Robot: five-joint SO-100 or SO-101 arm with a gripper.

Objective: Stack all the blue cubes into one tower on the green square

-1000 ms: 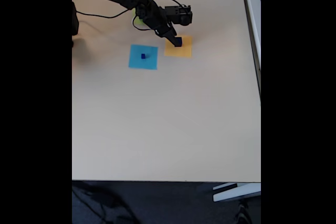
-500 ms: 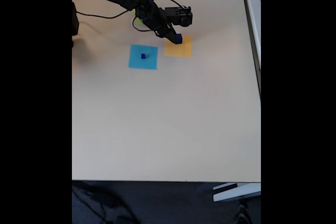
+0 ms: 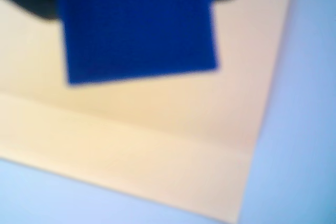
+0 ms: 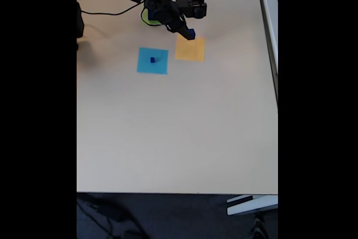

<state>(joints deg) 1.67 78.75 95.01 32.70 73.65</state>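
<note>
The pincer [image 4: 190, 33] has lifted a blue cube [image 4: 191, 34] off the orange-yellow square [image 4: 190, 50].

We are finding no readable text, label, brand, number or sign in either the wrist view or the fixed view.
</note>
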